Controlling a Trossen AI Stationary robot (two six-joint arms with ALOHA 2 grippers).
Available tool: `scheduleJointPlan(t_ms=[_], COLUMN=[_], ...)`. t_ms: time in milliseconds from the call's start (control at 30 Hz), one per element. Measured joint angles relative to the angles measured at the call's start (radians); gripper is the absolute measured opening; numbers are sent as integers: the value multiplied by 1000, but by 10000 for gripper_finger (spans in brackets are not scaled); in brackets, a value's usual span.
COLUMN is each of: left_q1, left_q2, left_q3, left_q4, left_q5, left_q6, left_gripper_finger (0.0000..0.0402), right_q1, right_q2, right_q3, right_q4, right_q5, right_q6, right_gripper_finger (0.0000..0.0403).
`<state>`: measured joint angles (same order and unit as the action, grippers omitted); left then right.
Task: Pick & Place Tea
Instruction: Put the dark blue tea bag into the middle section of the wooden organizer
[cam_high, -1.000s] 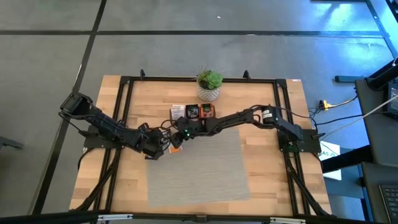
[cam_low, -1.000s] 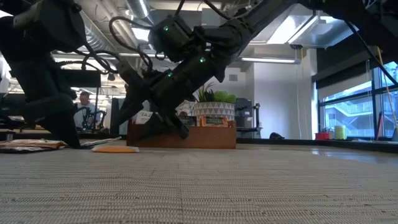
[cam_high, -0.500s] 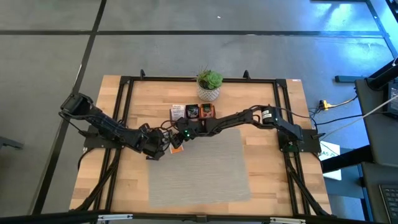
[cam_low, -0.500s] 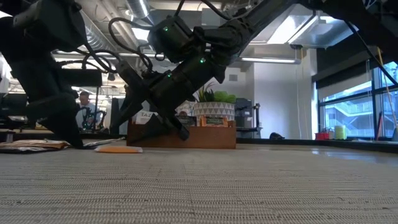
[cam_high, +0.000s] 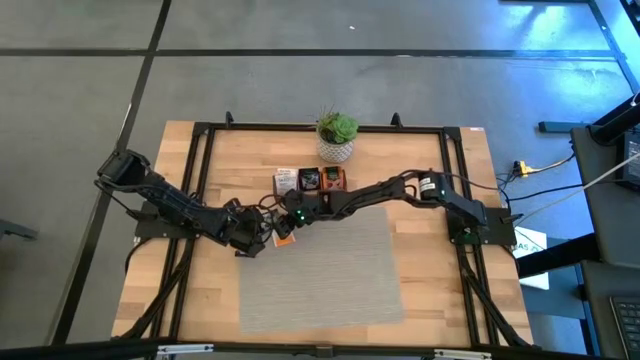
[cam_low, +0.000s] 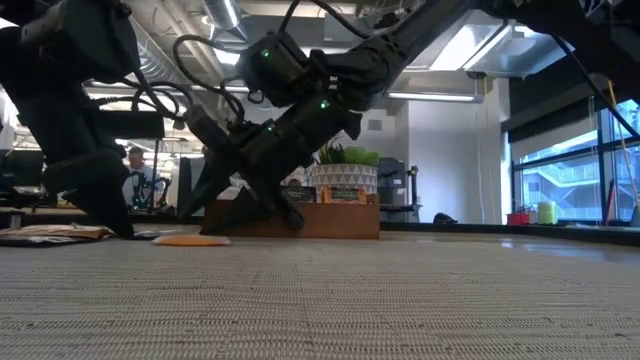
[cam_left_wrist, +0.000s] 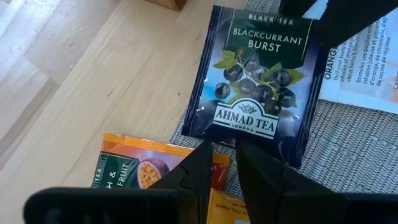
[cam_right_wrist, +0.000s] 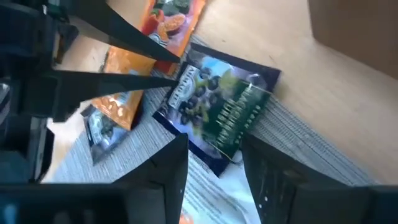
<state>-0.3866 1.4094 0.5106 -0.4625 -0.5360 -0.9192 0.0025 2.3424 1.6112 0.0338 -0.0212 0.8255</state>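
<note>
Since the earlier frames little had moved: in the low view the right arm had tipped slightly lower over the packets, and both arms kept their places at the mat's (cam_high: 330, 270) back-left corner.

The left gripper (cam_left_wrist: 225, 163) hovered low over the table (cam_high: 230, 175), its fingers a narrow gap apart and holding nothing; their tips stood just above the near edge of the dark packet (cam_left_wrist: 256, 87), with an orange packet (cam_left_wrist: 140, 171) beside them on the wood.

The dark packet lay flat, half on the wood and half on the mat, overlapping a white packet (cam_left_wrist: 364, 68).

The right gripper (cam_right_wrist: 211, 155) hung over the same packet from the opposite side, its fingers apart on either side of the packet's edge, not seen gripping it.

Behind stood the tray (cam_high: 310, 180) and a plant (cam_high: 337, 135).
</note>
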Motion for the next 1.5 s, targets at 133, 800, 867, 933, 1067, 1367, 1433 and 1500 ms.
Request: scheduleJointPlan(t_ms=[133, 800, 867, 933, 1067, 1367, 1433, 1500], left_q1=[0, 0, 0, 0, 0, 0, 0, -4], left_q2=[0, 0, 0, 0, -8, -115, -140, -171], left_q3=[0, 1, 1, 1, 1, 41, 47, 47], left_q4=[7, 14, 13, 13, 6, -73, -71, -73], left_q5=[1, -9, -11, -12, -11, 14, 15, 24], left_q6=[-3, -2, -1, 6, 43, 75, 77, 77], left_gripper_finger=[75, 70, 70, 70, 70, 71, 72, 72], right_q1=[0, -1, -1, 0, 0, -5, -5, -5], right_q2=[11, 21, 21, 21, 16, -11, -11, -12], right_q3=[0, 0, 0, 0, 0, 193, 285, 377], right_q4=[8, 42, 42, 43, 44, -253, -444, -622], right_q5=[-12, -16, -16, -17, -32, -58, -47, -16], right_q6=[9, -32, -52, -75, -136, -363, -454, -561], right_gripper_finger=[149, 80, 59, 39, 7, 4, 5, 6])
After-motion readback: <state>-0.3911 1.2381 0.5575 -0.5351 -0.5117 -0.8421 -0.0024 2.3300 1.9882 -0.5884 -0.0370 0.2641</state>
